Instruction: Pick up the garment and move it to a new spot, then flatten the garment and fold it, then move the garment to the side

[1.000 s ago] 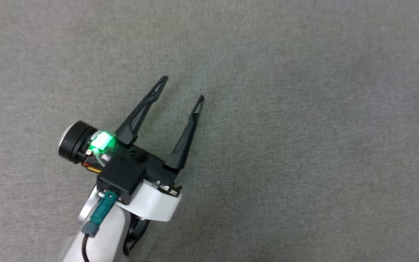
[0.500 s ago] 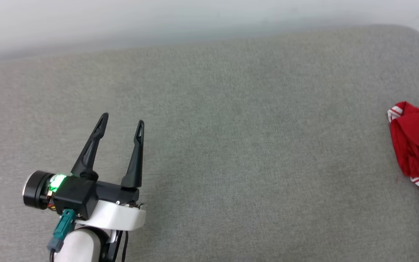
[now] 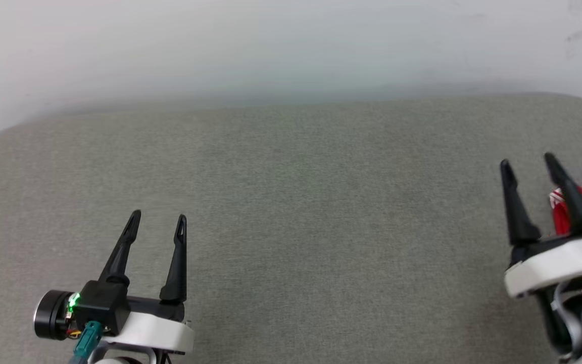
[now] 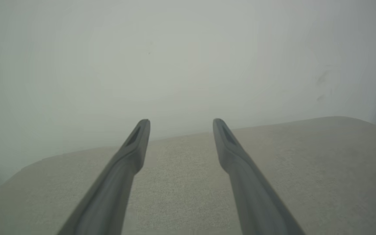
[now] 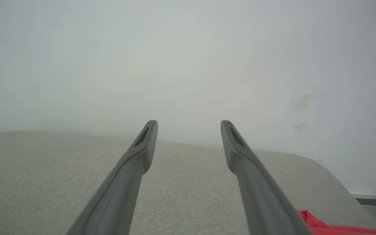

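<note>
I have two claws, each with two long dark fingers. In the head view my left claw [image 3: 158, 216] sits at the lower left with its fingers spread apart and nothing between them. My right claw [image 3: 526, 162] sits at the right edge, also spread and empty. Both hover over one grey cloth-covered tabletop [image 3: 321, 202], with one pale wall [image 3: 271, 45] behind it.

There is one garment [image 3: 559, 225], a red bunch with a bit of white trim. It lies on the tabletop at the far right edge, partly hidden behind my right claw's fingers. In my right wrist view it shows as a red patch at the lower right corner [image 5: 325, 227], beside my outer finger.
</note>
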